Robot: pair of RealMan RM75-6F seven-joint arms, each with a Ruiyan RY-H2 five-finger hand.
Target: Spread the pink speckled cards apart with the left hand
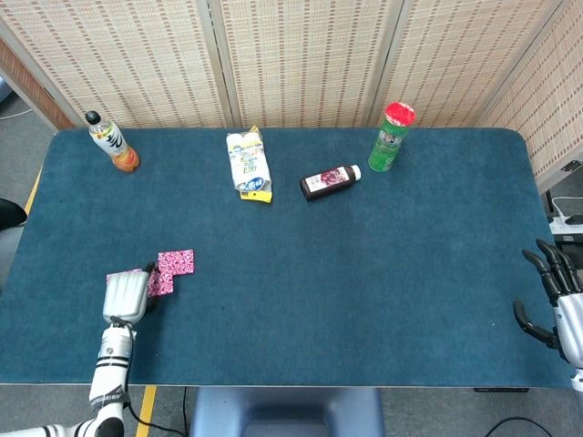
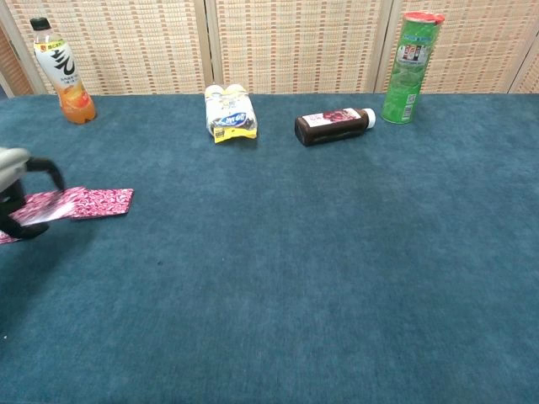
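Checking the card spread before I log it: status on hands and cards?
Left hand resting on near-left pink speckled cards, fanned in overlapping steps. Right hand open at right table edge, idle. Nothing near the cards.

Matt, napped blue cloth covers the table (image 1: 364,273); the pink speckled cards (image 2: 101,202) look glossy, the far screen (image 1: 301,55) woven.

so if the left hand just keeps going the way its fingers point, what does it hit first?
The pink speckled cards. The left hand points away from the robot with its fingers at the near card of the spread; the far card lies just beyond, slightly right. Whether the fingers touch is unclear.
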